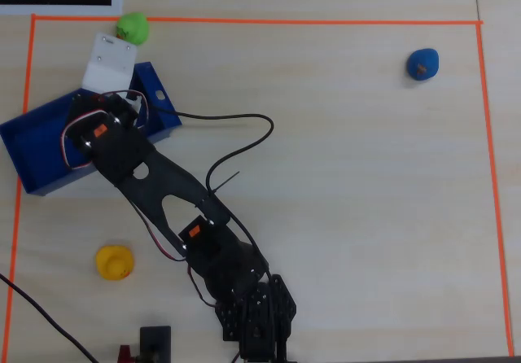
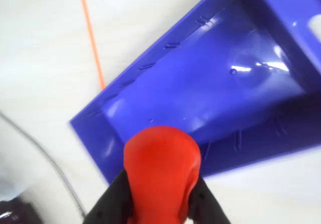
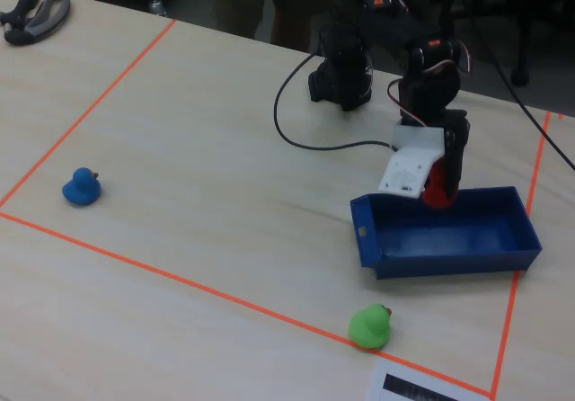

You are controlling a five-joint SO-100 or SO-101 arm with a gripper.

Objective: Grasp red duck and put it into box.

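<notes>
Gripper point(image 2: 163, 209) was clamped on the red duck point(image 2: 161, 174), one dark finger on each side. It hung above the box point(image 2: 210, 83), near its rim, probably carried high so the duck cleared the low wall before the drop. Box floor lay empty just beyond and below the jaws. Duck not released yet.

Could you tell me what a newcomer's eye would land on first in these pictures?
The red duck, clamped in the tool and hanging over the near edge of the blue box in the wrist view. Next, the loose ducks inside the orange tape: blue duck far off, green duck beside the box, yellow duck near the arm.
</notes>
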